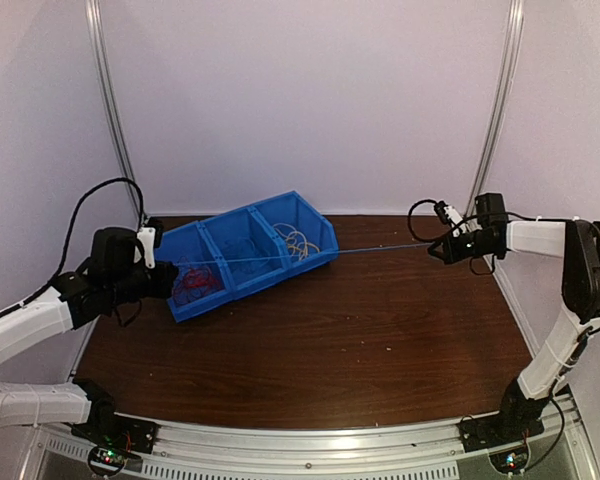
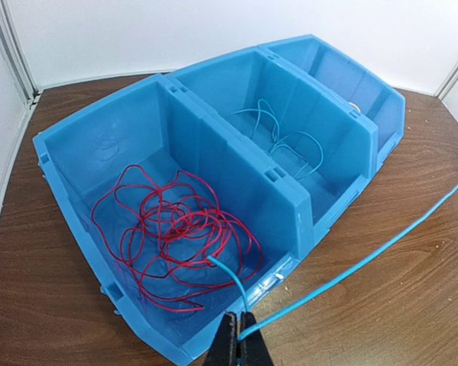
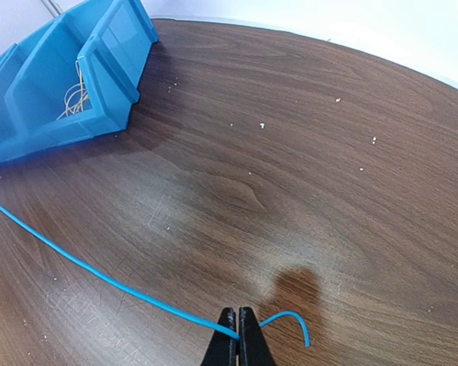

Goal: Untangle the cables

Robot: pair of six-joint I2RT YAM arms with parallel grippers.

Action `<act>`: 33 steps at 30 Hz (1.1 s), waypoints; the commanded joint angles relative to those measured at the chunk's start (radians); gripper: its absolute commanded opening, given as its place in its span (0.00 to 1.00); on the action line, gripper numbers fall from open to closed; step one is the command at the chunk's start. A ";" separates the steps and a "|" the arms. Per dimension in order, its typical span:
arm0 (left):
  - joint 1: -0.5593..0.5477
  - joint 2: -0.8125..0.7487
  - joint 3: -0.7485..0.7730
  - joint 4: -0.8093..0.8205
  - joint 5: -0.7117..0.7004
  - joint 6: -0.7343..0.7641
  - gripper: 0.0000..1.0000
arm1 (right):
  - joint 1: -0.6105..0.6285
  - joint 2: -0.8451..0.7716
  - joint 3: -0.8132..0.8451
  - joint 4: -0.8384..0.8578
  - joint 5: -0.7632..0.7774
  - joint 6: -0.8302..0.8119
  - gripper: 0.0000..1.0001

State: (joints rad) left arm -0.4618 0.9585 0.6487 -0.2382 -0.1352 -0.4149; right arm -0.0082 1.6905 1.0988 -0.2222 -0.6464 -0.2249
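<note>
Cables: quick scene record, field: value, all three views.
left gripper: shut on blue cable, at the bin's red end
right gripper: shut on the same cable, short tail past the jaws
blue cable: runs nearly straight between the grippers, passing in front of the bin
bin: blue, three compartments, on table
compartment nearest left arm: red cable, tangled heap
middle compartment: second blue cable, loose loops
compartment nearest right arm: yellow cable, coiled
</note>
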 commanded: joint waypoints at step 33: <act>0.138 0.699 0.745 0.197 0.270 -0.015 0.00 | 0.713 0.804 1.200 0.109 -0.024 0.336 0.38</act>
State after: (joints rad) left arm -0.3515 1.6093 1.3560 -0.1211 0.1017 -0.3981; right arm 0.6903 2.4390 2.2284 -0.2508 -0.6933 0.0345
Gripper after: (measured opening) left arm 0.015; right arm 0.192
